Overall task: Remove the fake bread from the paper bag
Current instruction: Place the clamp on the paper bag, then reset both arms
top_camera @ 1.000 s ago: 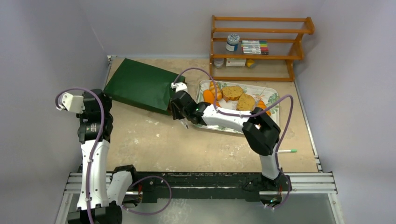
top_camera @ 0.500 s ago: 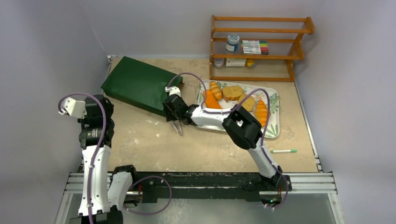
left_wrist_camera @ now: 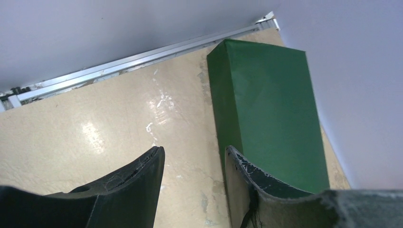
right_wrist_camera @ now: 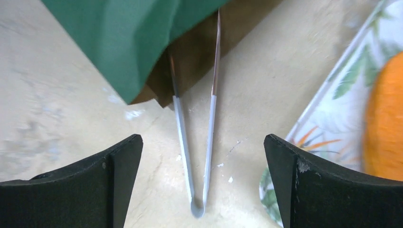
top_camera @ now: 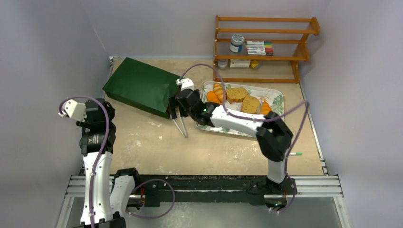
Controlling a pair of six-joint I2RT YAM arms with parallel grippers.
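Observation:
The dark green paper bag [top_camera: 140,88] lies on its side at the back left of the table, its brown mouth toward the tray. Several fake bread pieces [top_camera: 236,94] rest on the leaf-patterned tray [top_camera: 278,98]; an orange one [right_wrist_camera: 385,118] shows at the right wrist view's edge. My right gripper [top_camera: 177,110] hangs open at the bag mouth [right_wrist_camera: 199,42], jaws wide either side of grey tongs [right_wrist_camera: 197,142] lying flat on the table [top_camera: 179,126], touching nothing. My left gripper [top_camera: 97,114] stands open and empty [left_wrist_camera: 195,151] beside the bag's closed end [left_wrist_camera: 271,114]. The bag's inside is hidden.
A wooden shelf [top_camera: 263,47] with a jar, markers and small boxes stands at the back right. A green-capped pen [top_camera: 292,154] lies near the table's right front. Walls close in on the left, back and right.
My right gripper has opened wide and let the tongs go; they now lie on the table, tips at the bag mouth. The right elbow swung right. The left arm barely moved.

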